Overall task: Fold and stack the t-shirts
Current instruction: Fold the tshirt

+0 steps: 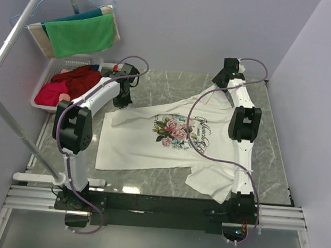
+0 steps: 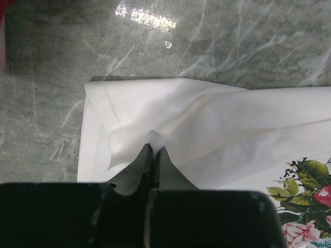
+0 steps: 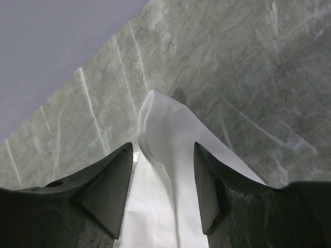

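Top external, green cloth (image 1: 80,34) hanging, red clothes (image 1: 70,82) in basket (image 1: 66,63) near t-shirt (image 1: 134,147)

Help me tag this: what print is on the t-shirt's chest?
Pink roses, green leaves and dark script on the white t-shirt; best in top external view.

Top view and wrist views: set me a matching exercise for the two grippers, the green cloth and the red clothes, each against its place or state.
Things:
1. left gripper
2. right gripper
3. green cloth
4. red clothes

Places or states:
A. lying in the white basket
B. jaws apart, a fold of the t-shirt between them
C. draped high at the back left
D. shut on the t-shirt's white fabric

Pairs: 1-D, 2-B, 3-C, 4-A.
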Available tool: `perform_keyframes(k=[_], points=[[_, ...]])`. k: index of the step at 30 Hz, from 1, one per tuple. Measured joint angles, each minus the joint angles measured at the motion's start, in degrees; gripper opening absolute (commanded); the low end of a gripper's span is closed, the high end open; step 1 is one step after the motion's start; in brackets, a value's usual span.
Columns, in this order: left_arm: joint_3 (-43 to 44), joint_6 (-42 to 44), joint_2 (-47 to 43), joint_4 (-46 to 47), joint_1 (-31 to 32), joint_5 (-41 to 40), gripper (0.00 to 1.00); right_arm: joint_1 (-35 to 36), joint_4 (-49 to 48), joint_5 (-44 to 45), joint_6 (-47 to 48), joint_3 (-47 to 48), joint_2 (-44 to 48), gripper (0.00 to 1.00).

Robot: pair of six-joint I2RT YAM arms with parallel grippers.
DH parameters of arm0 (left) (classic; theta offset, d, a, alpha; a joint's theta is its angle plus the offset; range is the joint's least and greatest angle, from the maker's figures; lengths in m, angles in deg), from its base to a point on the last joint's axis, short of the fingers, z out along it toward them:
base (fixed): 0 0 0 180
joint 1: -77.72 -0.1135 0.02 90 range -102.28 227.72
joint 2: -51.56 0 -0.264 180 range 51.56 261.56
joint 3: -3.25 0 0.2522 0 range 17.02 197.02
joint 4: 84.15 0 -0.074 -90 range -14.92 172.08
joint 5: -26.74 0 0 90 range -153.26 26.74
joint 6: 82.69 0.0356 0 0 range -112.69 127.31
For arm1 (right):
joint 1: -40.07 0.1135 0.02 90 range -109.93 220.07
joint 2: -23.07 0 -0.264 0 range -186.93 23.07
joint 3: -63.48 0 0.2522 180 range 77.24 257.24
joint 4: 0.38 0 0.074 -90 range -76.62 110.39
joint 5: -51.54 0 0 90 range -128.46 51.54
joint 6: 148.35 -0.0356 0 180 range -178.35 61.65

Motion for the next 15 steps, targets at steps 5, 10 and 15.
perform_keyframes(k=[5, 10, 15], points=[[1.44, 0.02, 0.0, -0.39, 0.0, -0.02, 0.01, -0.7, -0.39, -1.92, -1.18, 0.9, 0.0, 0.51], [2.27, 0.04, 0.0, -0.66, -0.02, -0.04, 0.01, -1.09, -0.72, -4.48, -2.16, 1.46, -0.02, 0.46], [2.27, 0.04, 0.0, -1.01, -0.02, -0.04, 0.01, -1.4, -0.9, -6.64, -3.02, 1.51, -0.46, 0.42]])
